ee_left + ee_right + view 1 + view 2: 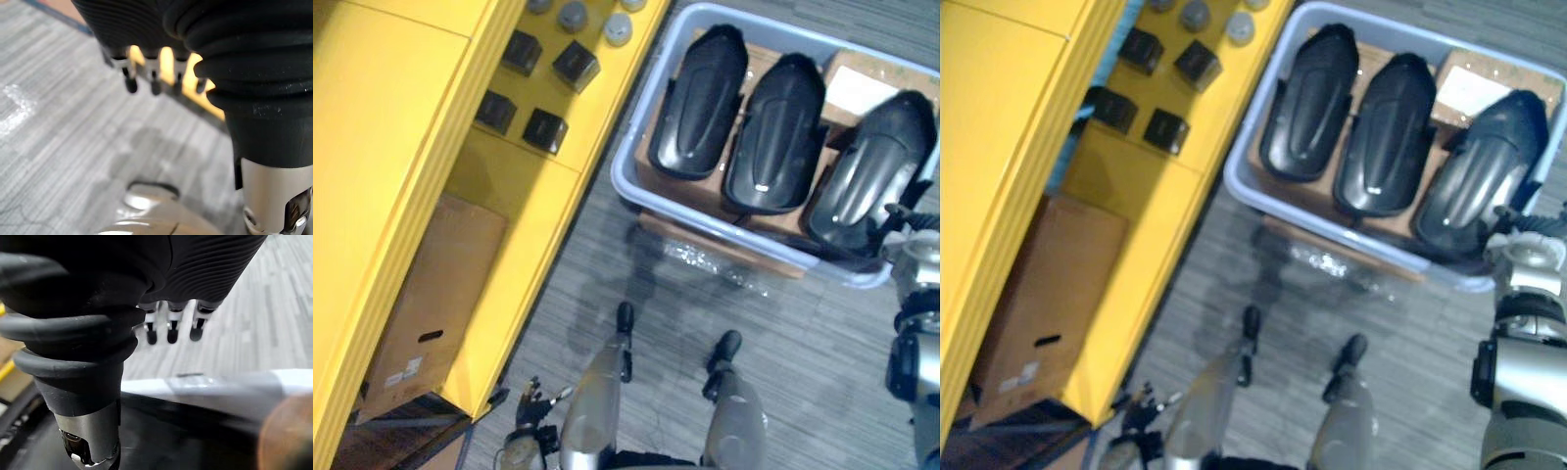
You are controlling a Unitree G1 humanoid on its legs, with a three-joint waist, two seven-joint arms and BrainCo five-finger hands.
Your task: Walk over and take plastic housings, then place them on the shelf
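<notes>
Filling the upper right of the left eye view, a pale blue bin (628, 147) held three black plastic housings (775, 132) side by side. Each had its long axis running from the bin's near wall up toward its far wall, and the right housing (871, 166) leaned toward the upper right. The yellow shelf (401, 147) took the left side of the frame, close beside the bin across a narrow strip of grey floor (803, 372). In the right eye view the right arm (1518, 392) rose along the right edge, and its end stood just beside the near end of the right housing, at the bin's lower right corner. In the left wrist view the left robot hand (131, 84) hung over the floor with fingers loose and nothing between them, a strip of yellow showing past them. In the right wrist view the right robot hand (168, 330) was likewise slack-fingered and empty, poised above the bin's pale rim with a dark housing surface close beneath. By my reading the right robot hand was much the nearer, and the right housing lay just ahead of it and slightly toward the frame's left, so the reach looked short and best made along that housing's long axis.
</notes>
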